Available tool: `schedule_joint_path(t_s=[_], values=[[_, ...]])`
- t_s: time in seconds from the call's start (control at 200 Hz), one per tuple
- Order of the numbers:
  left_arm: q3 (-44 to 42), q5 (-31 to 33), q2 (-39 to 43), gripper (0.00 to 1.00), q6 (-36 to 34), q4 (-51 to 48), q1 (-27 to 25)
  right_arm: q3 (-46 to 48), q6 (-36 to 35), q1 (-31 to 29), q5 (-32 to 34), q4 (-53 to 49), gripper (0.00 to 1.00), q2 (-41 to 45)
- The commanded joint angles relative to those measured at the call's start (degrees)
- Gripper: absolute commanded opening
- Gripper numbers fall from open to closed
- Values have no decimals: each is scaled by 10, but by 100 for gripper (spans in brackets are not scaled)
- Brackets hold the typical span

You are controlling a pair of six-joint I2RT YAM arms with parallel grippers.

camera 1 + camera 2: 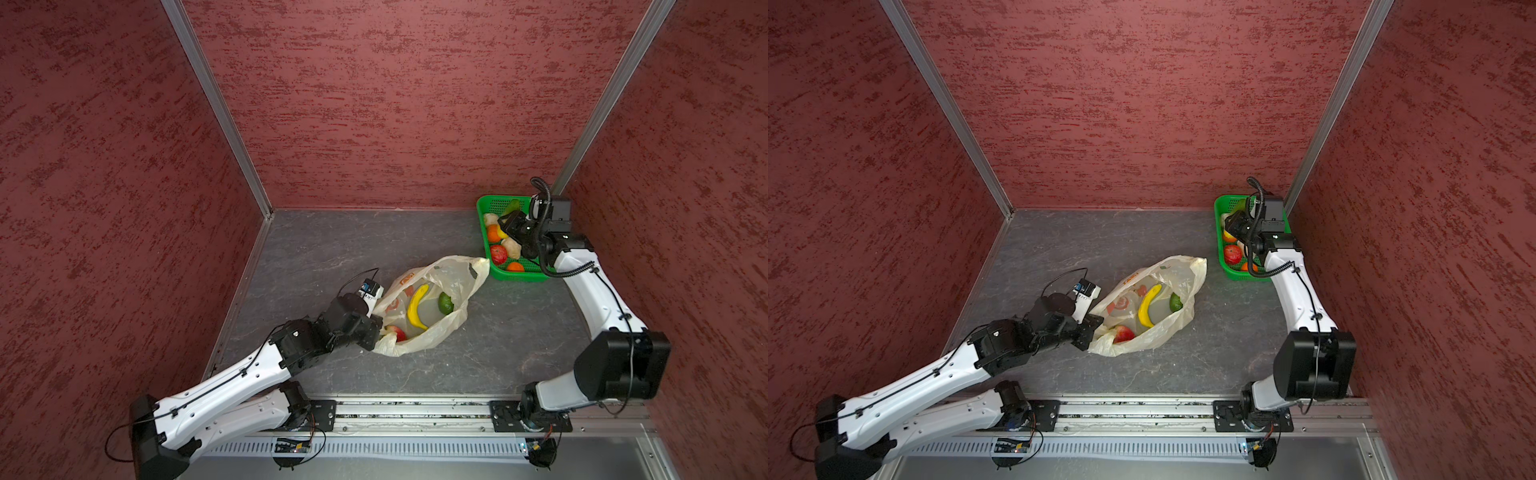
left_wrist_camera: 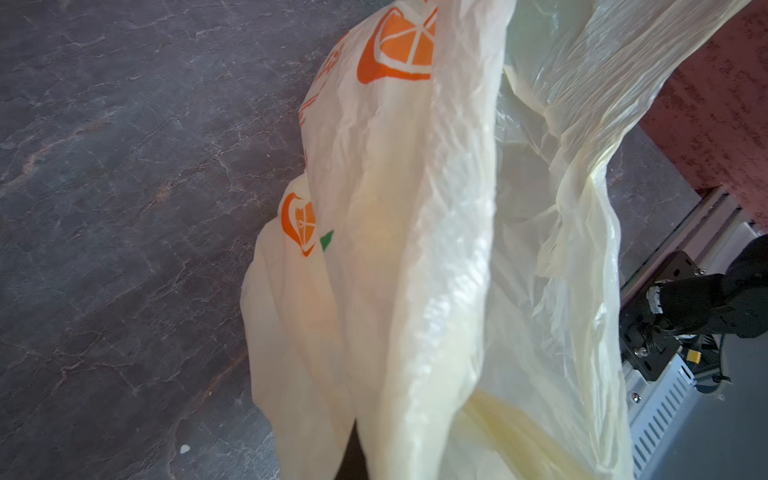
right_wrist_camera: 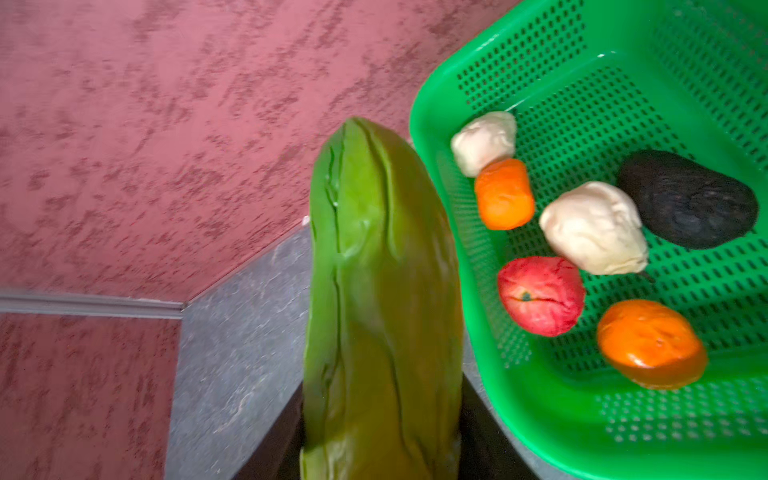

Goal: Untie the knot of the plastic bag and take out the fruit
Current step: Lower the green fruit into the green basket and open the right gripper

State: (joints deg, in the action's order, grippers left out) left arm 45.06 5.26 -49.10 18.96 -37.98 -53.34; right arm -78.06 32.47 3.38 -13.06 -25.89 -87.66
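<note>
The pale-yellow plastic bag [image 1: 455, 272] [image 1: 1183, 270] [image 2: 415, 208] lies mid-table with its mouth gaping; the knot is out of view. Inside it lie a banana [image 1: 417, 307] [image 1: 1148, 305], a green round fruit [image 1: 446, 303] [image 1: 1175, 302] and a red apple [image 1: 397, 332] [image 1: 1123, 333]. My left gripper [image 1: 379, 328] [image 1: 1096, 328] [image 2: 357, 457] is shut on the bag's left edge. Above the green basket's [image 1: 482, 204] [image 1: 1219, 232] [image 3: 540, 415] far part, my right gripper [image 1: 508, 217] [image 1: 1234, 214] [image 3: 382, 449] is shut on a yellow-green mango [image 1: 512, 206] [image 3: 382, 291].
The basket, in the back right corner, holds a dark avocado [image 3: 685, 199], cream lumpy pieces [image 3: 594, 228], oranges [image 3: 650, 343] and a red apple [image 3: 540, 295]. Red walls [image 1: 415, 104] enclose the table on three sides. An aluminium rail [image 1: 415, 409] runs along the front.
</note>
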Motion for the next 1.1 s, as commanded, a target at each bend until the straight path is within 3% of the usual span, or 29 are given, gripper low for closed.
schedule_joint_path(t_s=[0.0, 0.22, 0.381, 0.791, 0.932, 1.097], values=[[-4, -32, 19, 0, 14, -44, -8, 2, -15, 26, 31, 71, 31, -44], [-3, -19, 45, 0, 22, -83, -29, -53, -59, 69, 87, 63, 32, -157], [-2, -7, 59, 0, 22, -98, -30, -111, -70, 91, 92, 54, 32, -220], [9, 9, 49, 0, 17, -93, -31, -379, -65, 92, 109, -58, 35, -433], [14, 20, 50, 0, 18, -92, -31, -412, -63, 91, 113, -75, 43, -466], [20, 33, 48, 0, 15, -90, -35, -413, -69, 92, 113, -81, 60, -460]])
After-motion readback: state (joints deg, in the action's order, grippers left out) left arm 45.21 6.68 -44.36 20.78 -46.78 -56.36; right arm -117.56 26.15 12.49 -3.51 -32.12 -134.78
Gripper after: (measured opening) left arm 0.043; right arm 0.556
